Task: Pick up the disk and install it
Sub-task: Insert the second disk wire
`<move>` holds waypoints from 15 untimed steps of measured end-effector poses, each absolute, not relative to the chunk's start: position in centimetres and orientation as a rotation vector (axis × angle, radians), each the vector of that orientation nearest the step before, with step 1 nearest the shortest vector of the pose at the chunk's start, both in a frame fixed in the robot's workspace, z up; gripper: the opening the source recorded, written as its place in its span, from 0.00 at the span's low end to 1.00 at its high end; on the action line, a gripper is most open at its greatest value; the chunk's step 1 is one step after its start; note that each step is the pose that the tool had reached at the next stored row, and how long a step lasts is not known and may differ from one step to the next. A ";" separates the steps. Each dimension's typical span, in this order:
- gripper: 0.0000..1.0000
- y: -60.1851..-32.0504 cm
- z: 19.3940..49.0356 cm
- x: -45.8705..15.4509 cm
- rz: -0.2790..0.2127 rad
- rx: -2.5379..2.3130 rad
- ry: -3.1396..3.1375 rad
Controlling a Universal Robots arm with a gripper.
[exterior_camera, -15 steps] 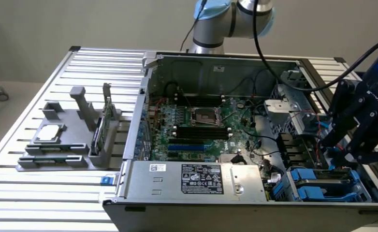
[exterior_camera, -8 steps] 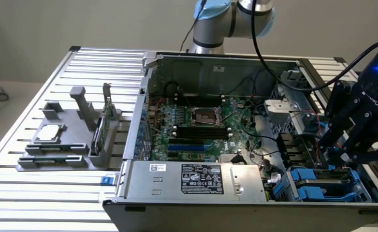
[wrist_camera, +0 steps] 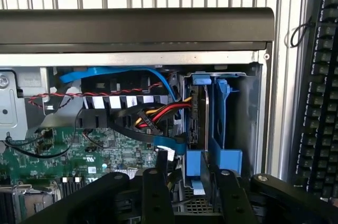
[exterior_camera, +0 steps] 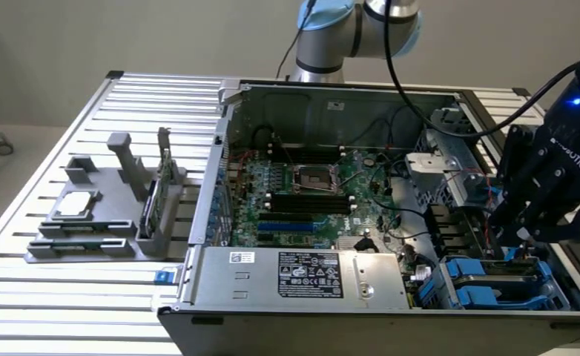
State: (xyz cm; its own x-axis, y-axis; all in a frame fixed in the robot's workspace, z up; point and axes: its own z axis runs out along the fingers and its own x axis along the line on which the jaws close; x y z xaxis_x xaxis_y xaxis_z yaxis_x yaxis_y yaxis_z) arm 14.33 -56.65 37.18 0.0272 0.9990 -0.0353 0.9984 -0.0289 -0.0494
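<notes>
Blue-framed disk (wrist_camera: 203, 123) stood edgewise in drive bay of open computer case (exterior_camera: 369, 311); gripper (wrist_camera: 193, 192) just above, fingers (wrist_camera: 156, 192) apart, straddling carrier.

The disk (wrist_camera: 199, 109) sits edge-on in its bay, so its label is hidden. The gripper (wrist_camera: 187, 192) is cut off by the frame edge, fingertips in view above blue plastic.
</notes>
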 end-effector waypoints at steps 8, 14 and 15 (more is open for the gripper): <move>0.27 -56.3 36.8 14.3 0.112 -2.259 -2.195; 0.27 -56.0 36.4 14.3 0.113 -2.260 -2.196; 0.25 -55.9 36.4 14.3 0.114 -2.261 -2.196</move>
State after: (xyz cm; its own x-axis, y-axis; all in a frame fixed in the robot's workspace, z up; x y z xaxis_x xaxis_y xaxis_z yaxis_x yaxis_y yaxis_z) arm 14.33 -55.88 36.40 0.0277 0.9978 -0.0601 0.9987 -0.0302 -0.0415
